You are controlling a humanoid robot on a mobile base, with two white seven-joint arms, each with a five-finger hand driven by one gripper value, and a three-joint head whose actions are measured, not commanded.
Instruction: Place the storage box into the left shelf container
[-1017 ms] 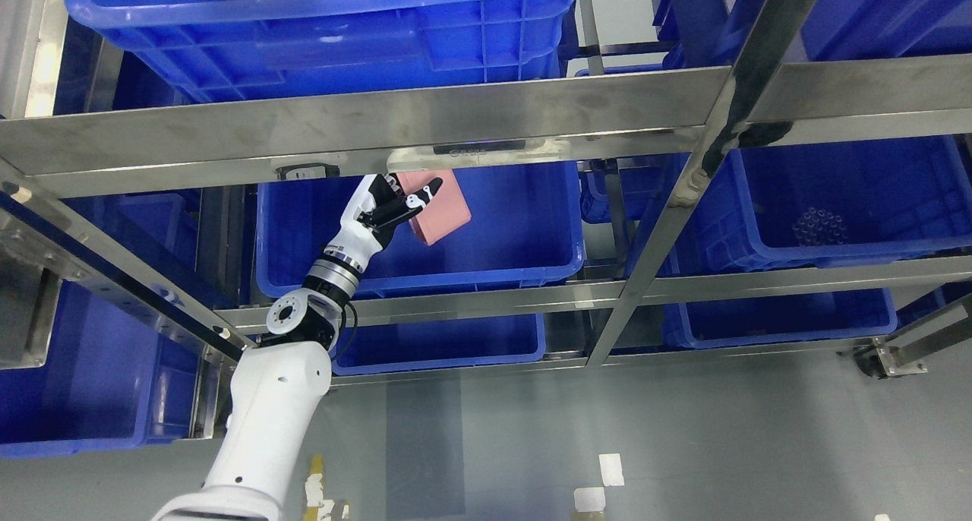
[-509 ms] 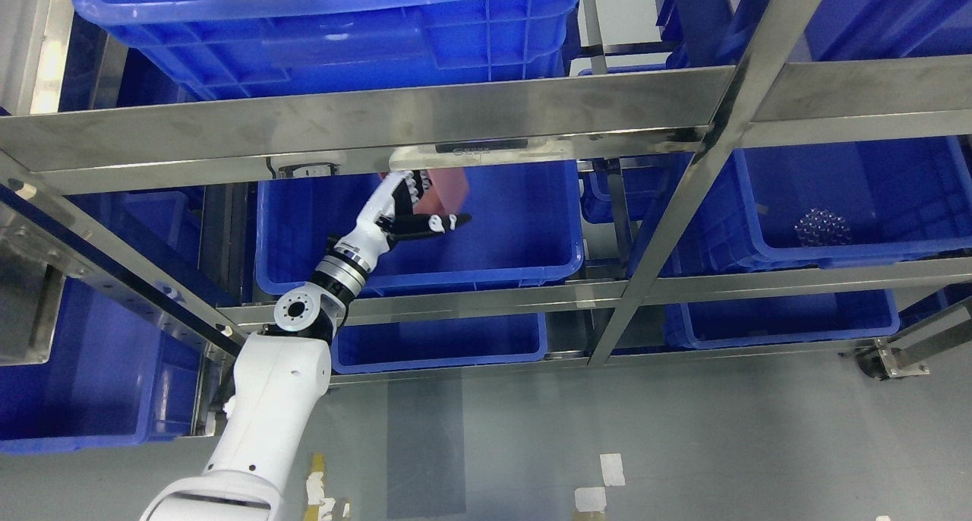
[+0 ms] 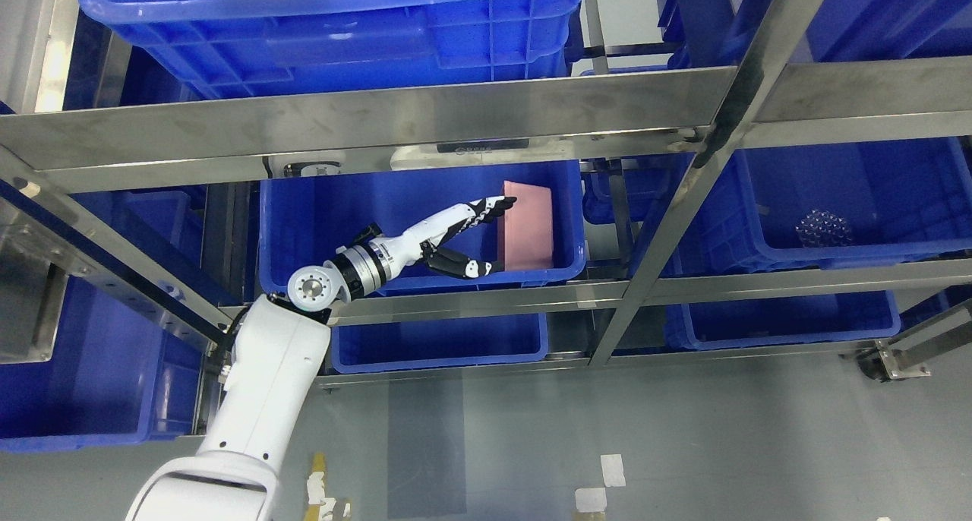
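Left hand [image 3: 463, 236] swings from pointing up under the shelf rail to reaching out sideways, low across the blue container [image 3: 304, 225], forearm now nearly level. Pink storage box [image 3: 528, 225] no longer sits in the grip above the wrist; it stands on edge just beyond the fingertips [image 3: 507, 200], against the container's far side wall. Fingers go from wrapped on the box to spread wide, upper ones touching or nearly touching its top corner, thumb below and apart. Camera view also shifts slightly.
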